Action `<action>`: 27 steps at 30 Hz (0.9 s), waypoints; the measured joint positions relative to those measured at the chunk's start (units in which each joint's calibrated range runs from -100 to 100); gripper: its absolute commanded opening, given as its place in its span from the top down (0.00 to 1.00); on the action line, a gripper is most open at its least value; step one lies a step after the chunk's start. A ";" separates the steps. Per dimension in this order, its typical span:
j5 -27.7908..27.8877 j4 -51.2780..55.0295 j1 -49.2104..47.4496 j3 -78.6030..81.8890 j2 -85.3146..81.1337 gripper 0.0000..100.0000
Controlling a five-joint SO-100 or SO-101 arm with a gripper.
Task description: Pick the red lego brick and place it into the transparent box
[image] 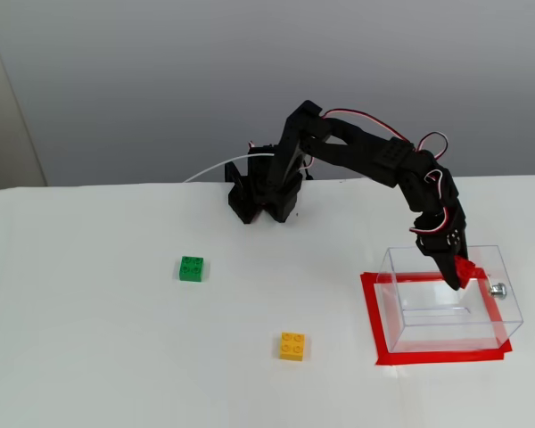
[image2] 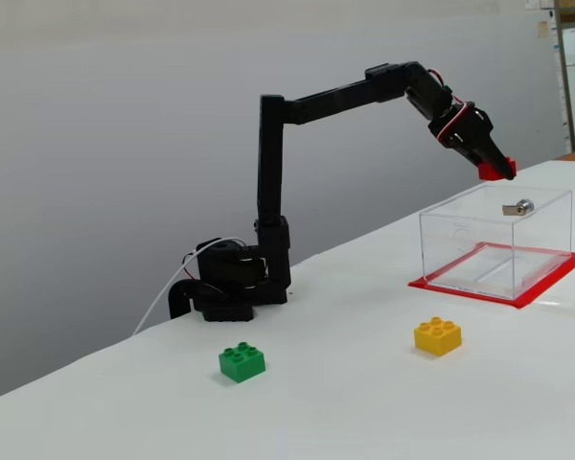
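Observation:
My gripper (image: 462, 273) (image2: 495, 170) is shut on the red lego brick (image: 466, 270) (image2: 496, 172) and holds it in the air just above the open top of the transparent box (image: 446, 303) (image2: 494, 240). In both fixed views the brick hangs over the box's far part, near the side with the small silver knob (image: 497, 288) (image2: 520, 206). The box stands inside a red tape rectangle (image: 374, 321) (image2: 431, 284) and nothing lies in it.
A green brick (image: 192, 268) (image2: 241, 361) and a yellow brick (image: 292, 345) (image2: 438, 335) lie on the white table, apart from the box. The arm's black base (image: 260, 192) (image2: 225, 283) stands at the back of the table.

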 measured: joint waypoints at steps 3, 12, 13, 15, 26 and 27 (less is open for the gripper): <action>0.00 -0.34 -0.11 0.00 0.59 0.84; 0.00 -2.06 -0.11 0.00 0.59 0.76; 0.00 -2.06 -0.11 0.00 0.59 0.72; 0.00 -2.06 -0.11 0.00 0.59 0.69; 0.00 -2.06 -0.11 0.00 0.59 0.69; 0.00 -2.06 -0.11 0.00 0.59 0.70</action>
